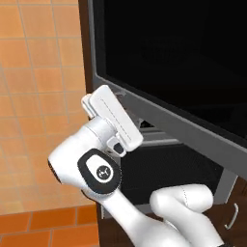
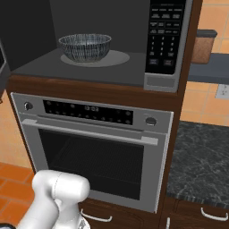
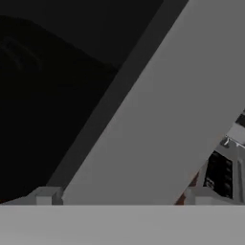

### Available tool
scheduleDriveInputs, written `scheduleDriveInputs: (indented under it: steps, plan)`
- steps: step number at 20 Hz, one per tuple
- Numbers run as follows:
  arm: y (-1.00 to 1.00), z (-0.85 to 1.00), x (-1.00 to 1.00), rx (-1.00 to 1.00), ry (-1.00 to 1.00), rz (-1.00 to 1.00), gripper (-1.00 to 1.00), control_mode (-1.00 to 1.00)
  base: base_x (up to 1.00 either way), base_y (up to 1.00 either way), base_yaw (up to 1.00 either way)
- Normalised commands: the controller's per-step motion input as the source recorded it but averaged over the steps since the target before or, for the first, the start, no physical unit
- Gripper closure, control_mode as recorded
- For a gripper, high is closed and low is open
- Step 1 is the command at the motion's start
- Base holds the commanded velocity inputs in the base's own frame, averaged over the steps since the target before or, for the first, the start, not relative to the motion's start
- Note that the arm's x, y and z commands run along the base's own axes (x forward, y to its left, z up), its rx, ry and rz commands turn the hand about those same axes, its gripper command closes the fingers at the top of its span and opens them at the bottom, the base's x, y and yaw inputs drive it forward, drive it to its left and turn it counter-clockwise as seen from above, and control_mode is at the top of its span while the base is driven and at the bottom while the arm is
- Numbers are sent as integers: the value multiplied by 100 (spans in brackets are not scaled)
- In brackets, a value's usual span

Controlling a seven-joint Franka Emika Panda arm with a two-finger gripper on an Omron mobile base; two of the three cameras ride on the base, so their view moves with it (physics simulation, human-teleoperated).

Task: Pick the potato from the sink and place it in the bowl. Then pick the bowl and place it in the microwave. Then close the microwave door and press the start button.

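The gripper (image 3: 122, 201) has its jaws spread wide and empty, pressed close against the grey lower edge of the microwave door (image 1: 169, 62), which hangs open on the left. Farther right, the bowl (image 2: 85, 47) sits inside the microwave (image 2: 168, 53). The potato isn't discernible. Shutting the door and pressing start remain.

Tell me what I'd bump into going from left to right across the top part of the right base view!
The bowl sitting inside the open microwave → the microwave's button panel → the dark wood cabinet side → a brown jar with a dark lid on the wall shelf above the counter.
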Motion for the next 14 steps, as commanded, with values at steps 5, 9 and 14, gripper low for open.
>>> scheduleDriveInputs:
  steps: [5, 9, 14]
  plan:
    - [-65, 47, 10, 15, 12, 29, -100, -100, 0, 0, 0]
    - [-48, 49, 26, 17, 17, 29, -100, -100, 0, 0, 0]
    - [-8, 54, 21, 14, 32, 16, -100, -100, 0, 0, 0]
